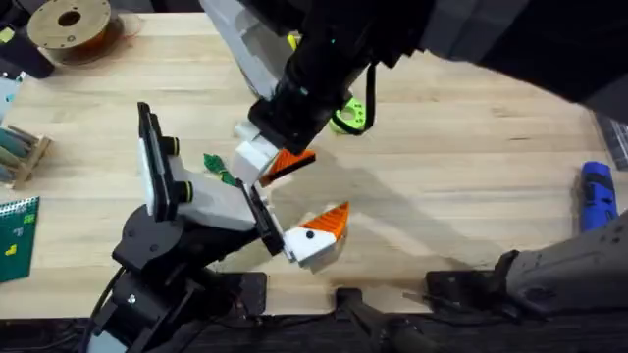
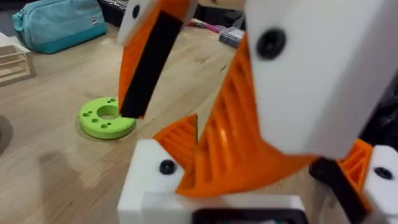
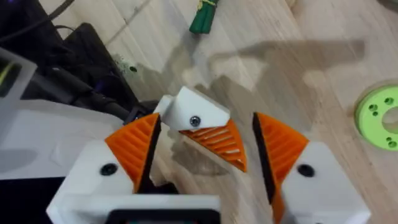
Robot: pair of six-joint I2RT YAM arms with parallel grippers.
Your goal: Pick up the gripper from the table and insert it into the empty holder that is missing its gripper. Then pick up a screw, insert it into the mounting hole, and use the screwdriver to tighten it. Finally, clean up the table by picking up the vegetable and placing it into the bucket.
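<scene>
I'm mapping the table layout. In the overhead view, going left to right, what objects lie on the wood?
Brown filament spool → vegetable → lime-green ring → screwdriver.

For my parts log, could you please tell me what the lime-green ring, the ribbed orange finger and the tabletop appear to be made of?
The lime-green ring looks like matte moulded or printed plastic: uniform colour, small round holes, no shine. The orange finger also seems plastic, with fine ribbed lines on its face; it sits in a white block. The table appears to be pale wood with visible plank grain, probably a sealed satin finish.
</scene>
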